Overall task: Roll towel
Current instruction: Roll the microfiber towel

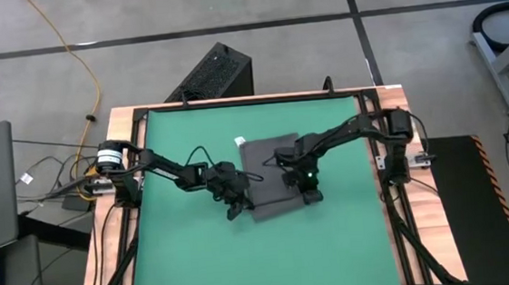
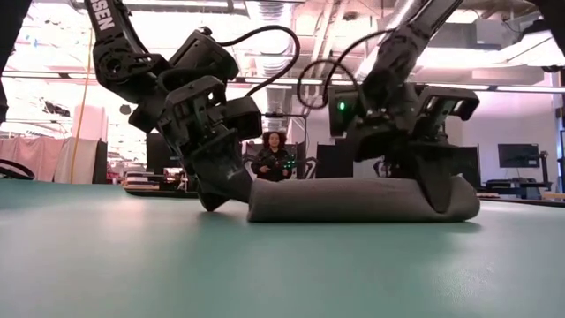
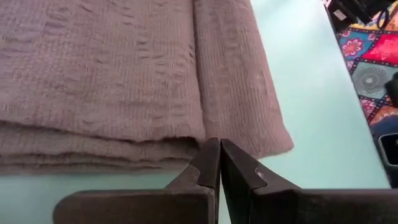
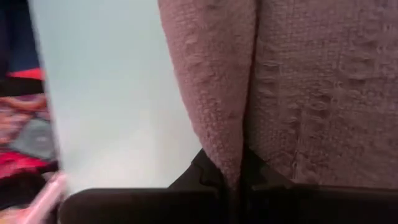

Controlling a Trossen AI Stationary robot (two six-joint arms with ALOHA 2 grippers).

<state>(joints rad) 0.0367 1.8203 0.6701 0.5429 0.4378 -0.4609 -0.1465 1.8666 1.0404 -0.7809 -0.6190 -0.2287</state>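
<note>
mat: bare at near edge | towel: lain mid-mat, near edge rolled | L gripper: fingers closed, at roll's left end, grip on cloth can't be told | R gripper: pinched on towel fold at right end

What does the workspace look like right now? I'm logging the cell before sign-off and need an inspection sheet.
Surface: green mat in a black frame on a wooden table.
Job's things: towel, dark grey, near edge folded into a roll; white tag at its far edge.
Clutter: nothing seen on the mat.
Grippers: left gripper shut at the towel's left near corner; right gripper shut on the rolled fold.
Cables: yellow cable on the floor; wires by the left arm's base.
Surroundings: black box behind the table; a person far back.
</note>
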